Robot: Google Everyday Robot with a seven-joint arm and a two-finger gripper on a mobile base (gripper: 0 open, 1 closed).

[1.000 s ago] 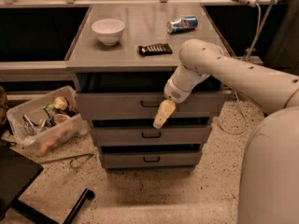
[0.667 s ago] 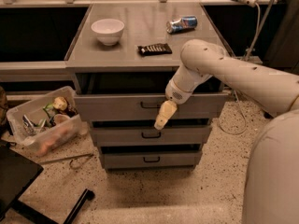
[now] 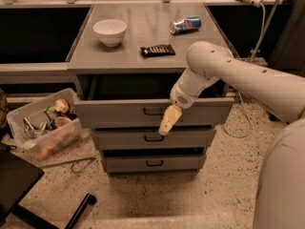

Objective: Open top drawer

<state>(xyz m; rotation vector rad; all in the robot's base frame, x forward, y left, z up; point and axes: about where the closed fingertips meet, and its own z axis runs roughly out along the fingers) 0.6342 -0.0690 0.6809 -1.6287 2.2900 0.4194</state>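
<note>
The top drawer is the widest of three grey drawers under the grey counter. It stands pulled out, with a dark gap behind its front. Its small black bar handle sits at the centre of the front. My gripper, tan at the end of the white arm, hangs in front of the drawer front, just right of and slightly below the handle. It points down and left, with its tip over the seam to the middle drawer. The drawer's interior is hidden in shadow.
On the counter are a white bowl, a lying can and a flat black packet. The bottom drawer is closed. A clear bin of items stands on the floor to the left, with a black chair base at front left.
The top drawer front has come a little farther out toward the camera. My gripper has shifted slightly out with the drawer front.
</note>
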